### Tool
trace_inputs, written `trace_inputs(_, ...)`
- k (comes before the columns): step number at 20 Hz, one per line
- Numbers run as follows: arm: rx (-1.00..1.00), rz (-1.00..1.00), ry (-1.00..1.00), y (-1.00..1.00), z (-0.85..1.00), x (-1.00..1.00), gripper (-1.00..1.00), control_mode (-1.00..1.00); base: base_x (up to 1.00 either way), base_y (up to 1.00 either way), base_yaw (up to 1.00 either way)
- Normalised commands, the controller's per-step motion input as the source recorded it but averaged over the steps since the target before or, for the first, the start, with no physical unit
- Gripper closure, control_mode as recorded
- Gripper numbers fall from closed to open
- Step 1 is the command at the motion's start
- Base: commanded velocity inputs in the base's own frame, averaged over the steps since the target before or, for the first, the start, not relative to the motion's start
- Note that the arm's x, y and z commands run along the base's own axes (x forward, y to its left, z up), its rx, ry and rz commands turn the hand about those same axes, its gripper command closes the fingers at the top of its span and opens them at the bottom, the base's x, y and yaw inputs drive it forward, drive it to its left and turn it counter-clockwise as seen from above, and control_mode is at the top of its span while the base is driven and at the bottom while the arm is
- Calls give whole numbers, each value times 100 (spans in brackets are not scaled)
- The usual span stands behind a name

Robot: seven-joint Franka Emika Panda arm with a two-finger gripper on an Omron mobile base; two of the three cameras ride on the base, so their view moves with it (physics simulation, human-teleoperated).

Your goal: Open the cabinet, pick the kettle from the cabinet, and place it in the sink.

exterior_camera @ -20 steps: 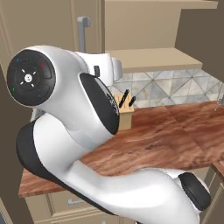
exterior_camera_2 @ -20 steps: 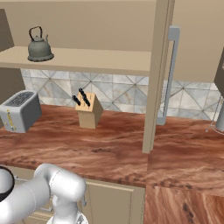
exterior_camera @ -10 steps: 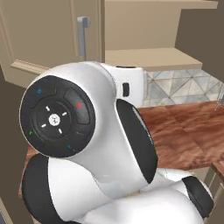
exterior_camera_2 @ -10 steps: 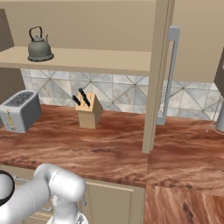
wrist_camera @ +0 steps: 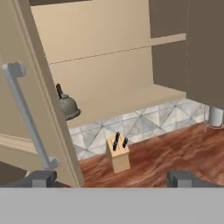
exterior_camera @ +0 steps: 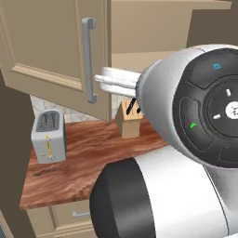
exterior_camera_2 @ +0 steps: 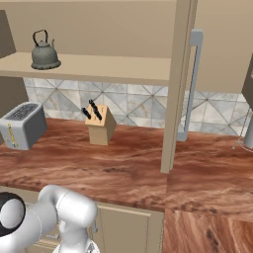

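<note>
Reddish wood-grain counter (exterior_camera_2: 123,168) under the open cabinet (exterior_camera_2: 99,66), tiled backsplash (exterior_camera_2: 138,106) behind.

My arm is folded up tight right in front of the left base camera, one big round dark joint cap with little coloured marks hogging the right side and a white link poking out past it. From the right base view my elbow sits low at the bottom left. My gripper (wrist_camera: 111,178) has its jaws spread wide apart, nothing between the fingertips (wrist_camera: 42,178).
</note>
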Motion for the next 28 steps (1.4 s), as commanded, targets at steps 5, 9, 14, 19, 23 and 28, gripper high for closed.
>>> trace_inputs(5, 25, 5, 0, -73, 1, 0, -100, -100, 0, 0, 0)
trace_inputs(9, 23, 7, 2, -53, 0, 1, -100, -100, 0, 0, 0)
trace_inputs(14, 25, 8, 3, -41, -7, 4, -100, -100, 0, 0, 0)
trace_inputs(19, 35, 10, 0, -21, 4, 0, -100, -100, 0, 0, 0)
trace_inputs(23, 34, 11, 0, -3, 9, 0, -100, -100, 0, 0, 0)
trace_inputs(28, 24, 8, 0, 5, 0, 0, -100, -100, 0, 0, 0)
